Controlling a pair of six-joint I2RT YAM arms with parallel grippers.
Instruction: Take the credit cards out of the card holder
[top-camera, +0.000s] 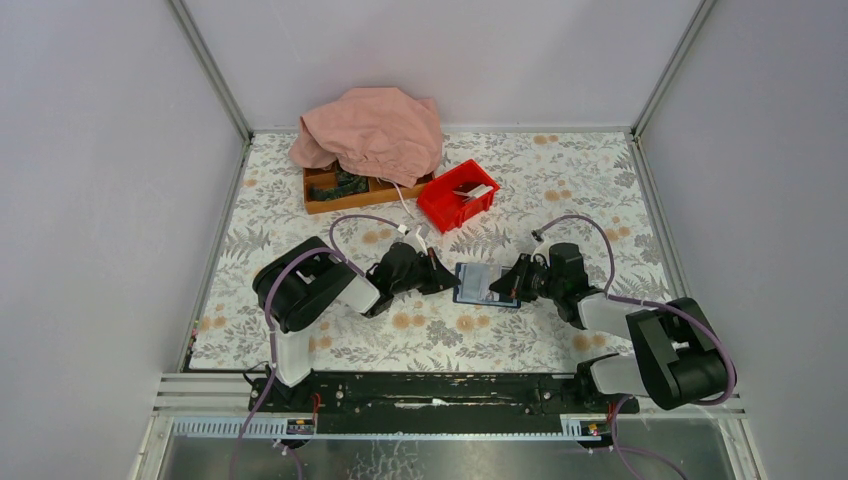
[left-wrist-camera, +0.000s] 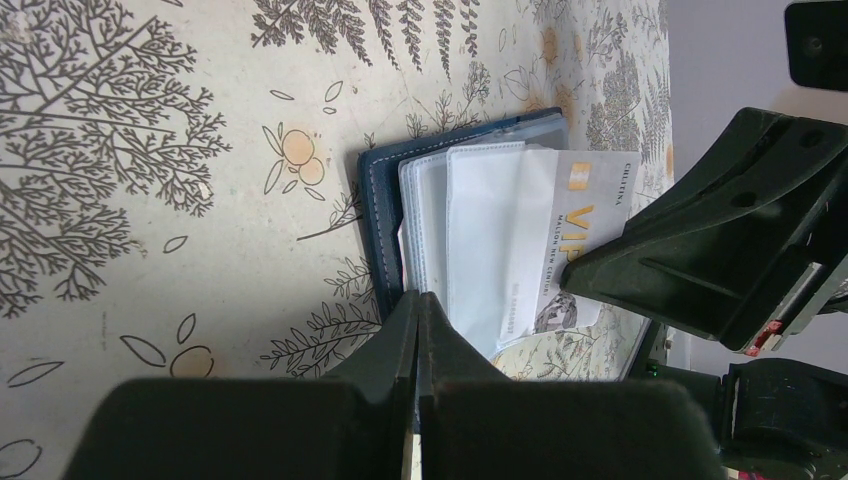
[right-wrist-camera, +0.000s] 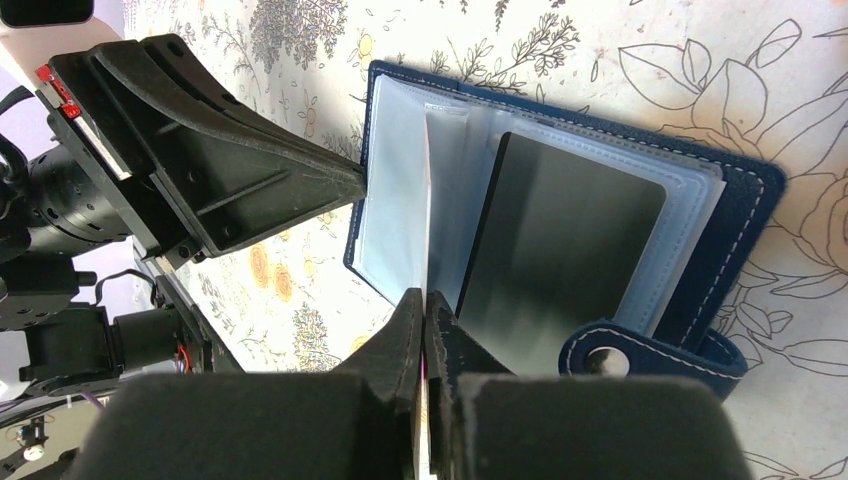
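The card holder (top-camera: 485, 284) lies open on the floral table between both arms, dark blue with clear sleeves (left-wrist-camera: 480, 220). A light credit card (left-wrist-camera: 585, 215) marked VIP sticks out of a sleeve. My right gripper (right-wrist-camera: 422, 296) is shut on this card's edge, seen edge-on between its jaws; its tip also shows in the left wrist view (left-wrist-camera: 585, 268) and from above (top-camera: 516, 285). A dark credit card (right-wrist-camera: 570, 245) sits inside a sleeve. My left gripper (left-wrist-camera: 417, 297) is shut, its tip against the holder's (right-wrist-camera: 745, 215) left edge; whether it pinches a sleeve is unclear.
At the back, a red bin (top-camera: 457, 195) stands next to a wooden tray (top-camera: 340, 195) that a pink cloth (top-camera: 370, 130) partly covers. Grey walls close in the table on three sides. The holder's snap strap (right-wrist-camera: 650, 355) lies near my right jaws.
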